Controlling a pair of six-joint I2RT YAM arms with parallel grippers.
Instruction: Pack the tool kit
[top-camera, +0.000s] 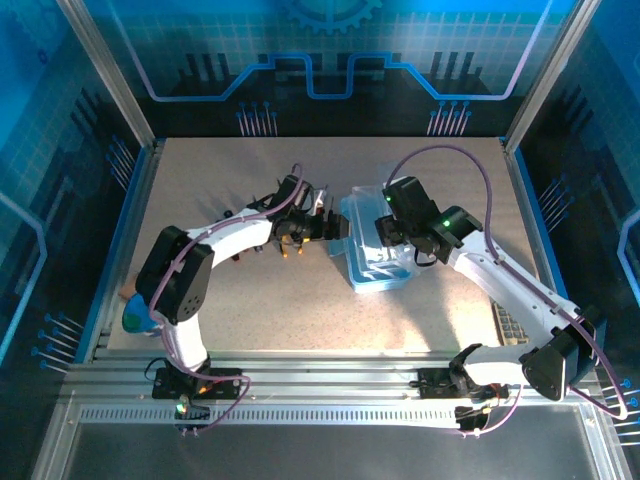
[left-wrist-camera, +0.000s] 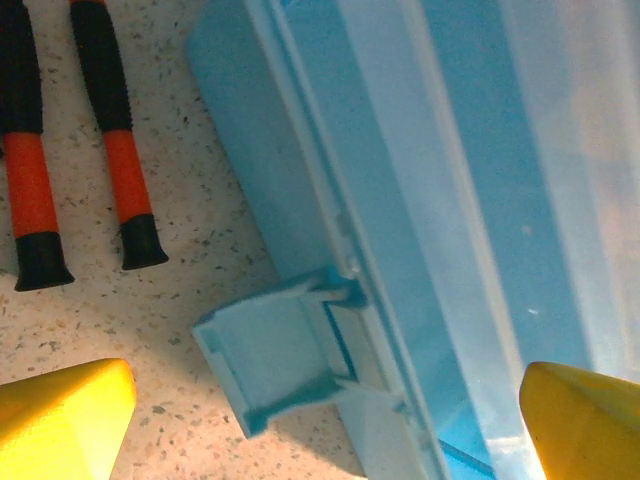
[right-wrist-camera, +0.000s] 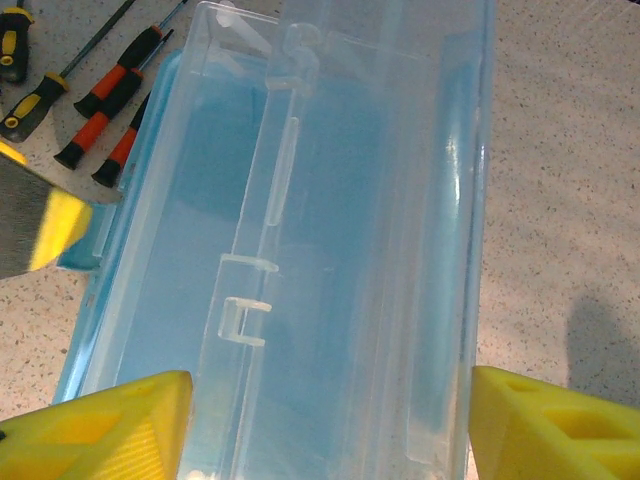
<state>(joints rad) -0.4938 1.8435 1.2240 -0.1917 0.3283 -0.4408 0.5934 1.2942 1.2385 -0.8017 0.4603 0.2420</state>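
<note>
With the case (top-camera: 380, 262) mid-way across the desk (top-camera: 220, 190), pliers (left-wrist-camera: 110, 150) beside it, left fingers (left-wrist-camera: 60, 415) wide apart astride the latch (left-wrist-camera: 290, 350) and right fingers (right-wrist-camera: 110, 430) seemingly clamped across the lid (right-wrist-camera: 330, 200), raise the lid slowly without dragging the case.

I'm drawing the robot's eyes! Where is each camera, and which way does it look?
Top camera: high behind the arms, facing down at the table; both arms show, left gripper and right gripper at the case.
Left wrist camera: on the left arm, facing down at the latch and two handles; its yellow fingers show below.
Right wrist camera: on the right arm, facing down along the clear lid; its yellow fingers show below.
Shared: both wrist views catch the blue case and orange-and-black handles.
</note>
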